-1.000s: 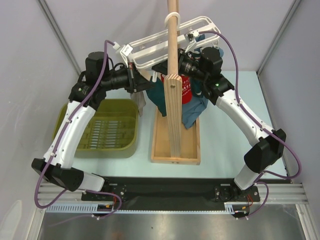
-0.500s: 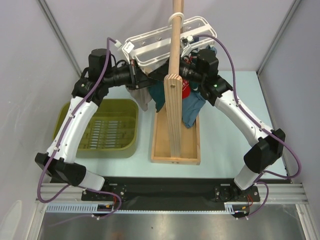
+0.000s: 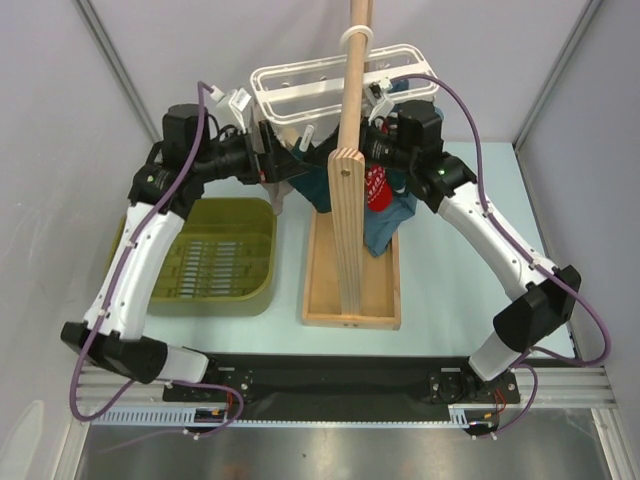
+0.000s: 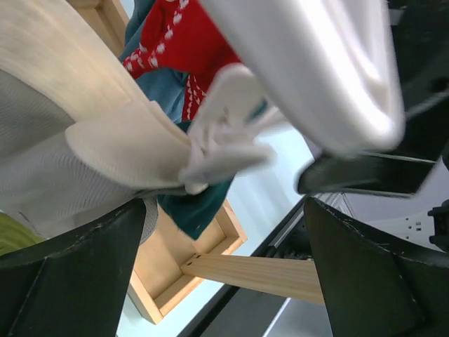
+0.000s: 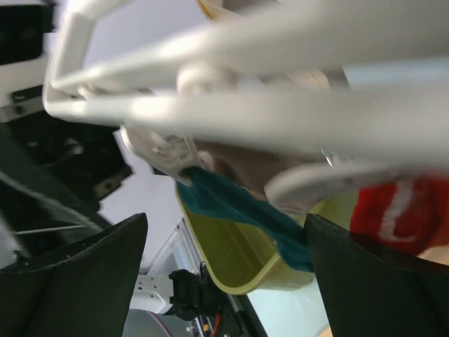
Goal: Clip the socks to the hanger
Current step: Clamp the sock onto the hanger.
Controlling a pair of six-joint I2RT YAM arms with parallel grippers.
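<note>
Top view: your left gripper (image 3: 270, 160) tips sit in view under the hanger (image 3: 320, 82) | right gripper (image 3: 370, 150) tips left of the wooden pole (image 3: 346, 200), top cropped | wrist views: hanger bars too close, blurred.

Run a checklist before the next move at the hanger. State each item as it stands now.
1. Left gripper open, nothing held: ok.
2. Right gripper open, nothing held: ok.
3. Teal sock hanging from a clip peg: ok.
4. Red sock held by a peg: cannot tell, its top edge is out of view or blurred.
5. Hanger hooked over the wooden pole: ok.
6. Both grippers free of the hanger bars: cannot tell, the bars are blurred close to both wrist cameras.
</note>
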